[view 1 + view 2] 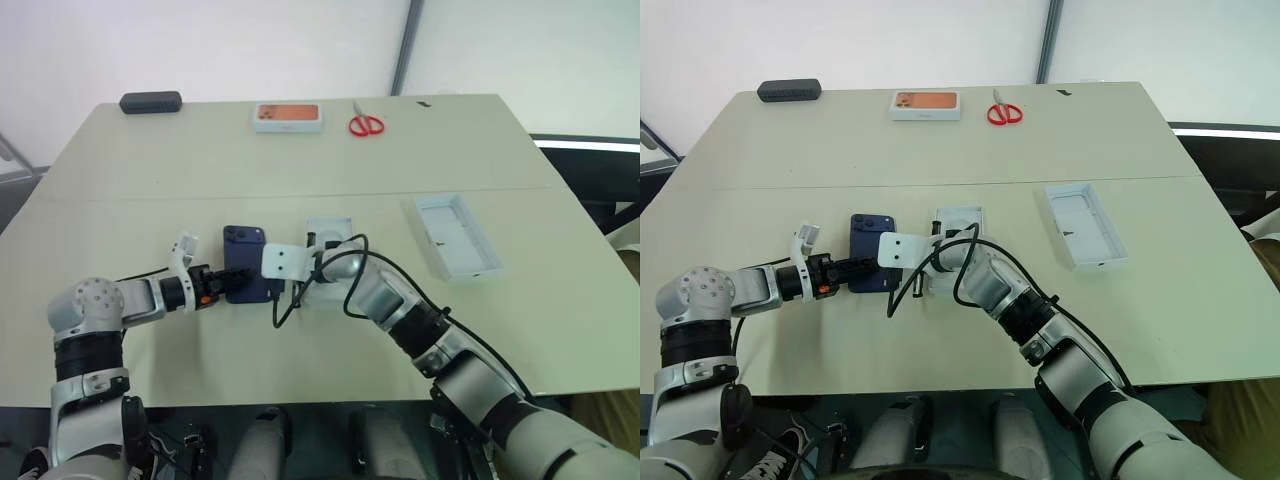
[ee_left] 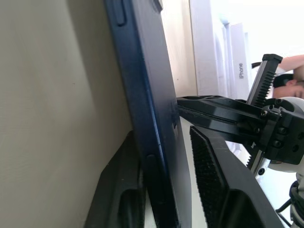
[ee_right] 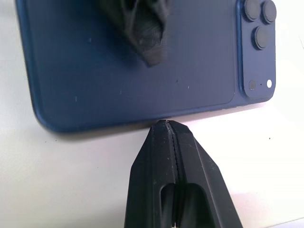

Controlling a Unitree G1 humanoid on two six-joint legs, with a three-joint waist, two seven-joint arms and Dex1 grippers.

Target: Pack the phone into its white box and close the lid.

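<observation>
Two of my grippers meet at the slim navy-blue glossy phone, centre-left of frame: left gripper closing around its edge, right gripper clenched against its side. Next: lift it.

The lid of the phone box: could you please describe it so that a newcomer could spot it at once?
Start at the beige table and look at its right half, away from both arms. There the lid lies alone, open side up, a shallow white tray, plain white inside. The white box with an orange picture sits at the far edge beside the red scissors, and the dark blue phone lies flat between the claws.
</observation>
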